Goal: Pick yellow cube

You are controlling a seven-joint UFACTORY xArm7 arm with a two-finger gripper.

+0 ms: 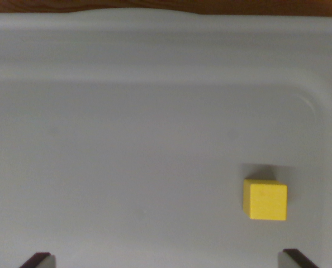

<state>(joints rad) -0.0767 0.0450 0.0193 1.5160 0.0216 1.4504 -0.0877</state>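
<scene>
Yellow cube, just one, on a grey tray.

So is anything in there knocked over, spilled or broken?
Nothing stands out. The yellow cube sits flat and whole on the grey tray, toward the wrist view's right, with no spill or marks around it. The gripper fingertips at the bottom edge are spread wide, clear of it.

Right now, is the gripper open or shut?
Open: the gripper fingertips sit far apart at the bottom corners, holding nothing.
</scene>
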